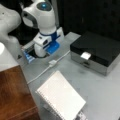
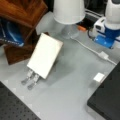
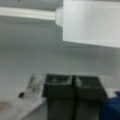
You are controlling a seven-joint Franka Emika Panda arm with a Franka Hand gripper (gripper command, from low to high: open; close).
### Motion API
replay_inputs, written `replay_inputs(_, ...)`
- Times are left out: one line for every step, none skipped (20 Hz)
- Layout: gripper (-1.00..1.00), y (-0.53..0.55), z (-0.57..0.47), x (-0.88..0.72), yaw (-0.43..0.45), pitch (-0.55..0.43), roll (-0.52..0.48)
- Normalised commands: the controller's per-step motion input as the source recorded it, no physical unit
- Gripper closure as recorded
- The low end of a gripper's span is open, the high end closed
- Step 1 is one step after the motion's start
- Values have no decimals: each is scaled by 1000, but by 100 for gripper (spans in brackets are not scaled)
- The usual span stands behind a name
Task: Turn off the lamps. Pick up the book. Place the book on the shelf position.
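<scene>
- In a front view the spiral notebook (image 1: 61, 96) stands tilted on the grey surface (image 1: 100, 87) beside the reddish wooden shelf block (image 1: 13, 95); looks light, thin, a bit floppy.
- In a front view, the notebook (image 2: 45, 55) has clips at its lower edge, so I'd grab a long edge.
- Wrist view: gripper (image 3: 73, 86) low over the surface, dark jaws together on nothing.

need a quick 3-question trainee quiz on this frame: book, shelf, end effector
1. True or false: the book lies flat on top of the wooden shelf.
2. In the wrist view, what sits just ahead of the end effector? A) white inline switch on a cable B) a mug C) a drawer handle
3. Fill in: the end effector's fingers are ___ (open/shut).

Key: 1 false, the book stands tilted on the table beside the shelf; 2 A; 3 shut, holding nothing.
</scene>
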Motion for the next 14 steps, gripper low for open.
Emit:
replay_inputs(100, -104, 304, -61, 45, -125, 91)
replay_inputs(100, -96, 273, -67, 50, -109, 87)
replay_inputs(100, -88, 256, -77, 56, -61, 73)
replay_inputs(100, -82, 241, -80, 60, -29, 58)
replay_inputs(100, -75, 208, -80, 63, -8, 50)
replay_inputs(100, -77, 176, -65, 75, 3, 37)
replay_inputs(100, -78, 138, -50, 79, 13, 31)
replay_inputs(100, -81, 114, -21, 81, 26, 23)
replay_inputs(100, -84, 84, -4, 80, 37, 21)
replay_inputs(100, -90, 70, 16, 75, 55, -1)
replay_inputs(100, -93, 55, 28, 74, 64, -7)
replay_inputs(100, -95, 45, 36, 73, 70, -9)
replay_inputs(100, -99, 59, 43, 76, 84, -8)
replay_inputs(100, -103, 90, 51, 76, 98, -5)
